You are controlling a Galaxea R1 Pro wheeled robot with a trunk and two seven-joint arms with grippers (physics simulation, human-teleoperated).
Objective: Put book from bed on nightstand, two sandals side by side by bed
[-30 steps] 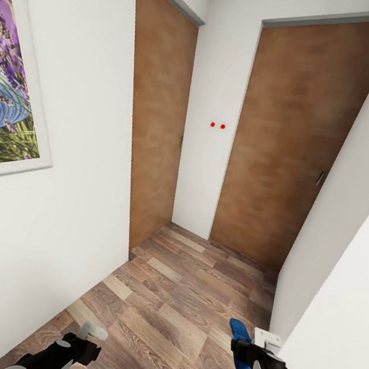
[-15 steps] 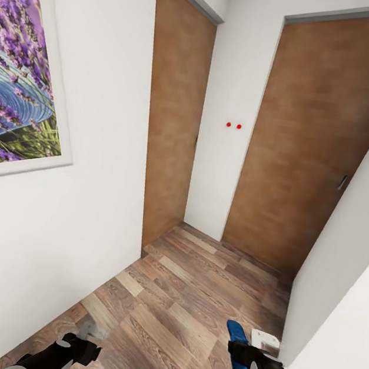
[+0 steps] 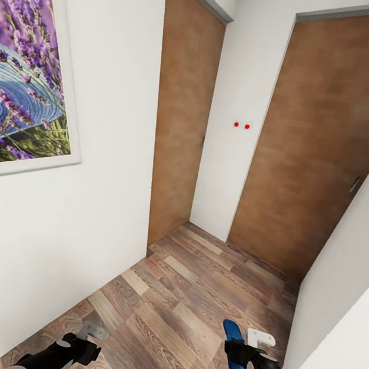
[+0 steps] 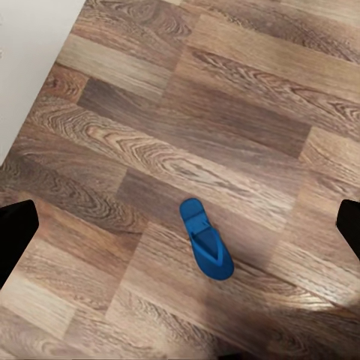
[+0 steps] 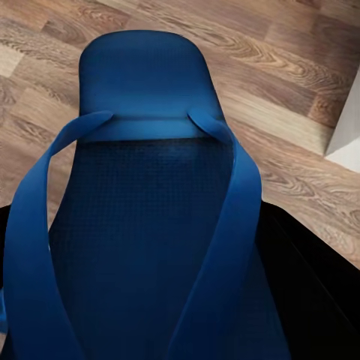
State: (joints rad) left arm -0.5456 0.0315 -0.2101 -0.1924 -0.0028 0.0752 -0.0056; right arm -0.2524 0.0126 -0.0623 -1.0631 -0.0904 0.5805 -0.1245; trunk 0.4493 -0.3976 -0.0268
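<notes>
My right gripper (image 3: 246, 350) is shut on a bright blue sandal (image 3: 235, 348), low at the right of the head view. Up close in the right wrist view, that sandal (image 5: 150, 217) shows its sole and thin toe straps between the dark jaws. My left gripper (image 3: 88, 336) hangs open low at the left with nothing between its fingers. In the left wrist view a blue sandal (image 4: 206, 240) lies flat on the wood-plank floor (image 4: 225, 112), far from the dark fingertips (image 4: 15, 232) at the frame's sides. The bed, book and nightstand are out of view.
I am in a narrow hallway with white walls. Two brown wooden doors (image 3: 183, 119) (image 3: 315, 151) stand shut ahead, with a strip of white wall between them. A framed lavender picture (image 3: 23, 75) hangs on the left wall. A white wall (image 3: 334, 327) runs close on the right.
The whole head view has shifted: doors and picture slid right, so the camera turned left. Both arms keep their pose, and the sandal stays in the right gripper.
</notes>
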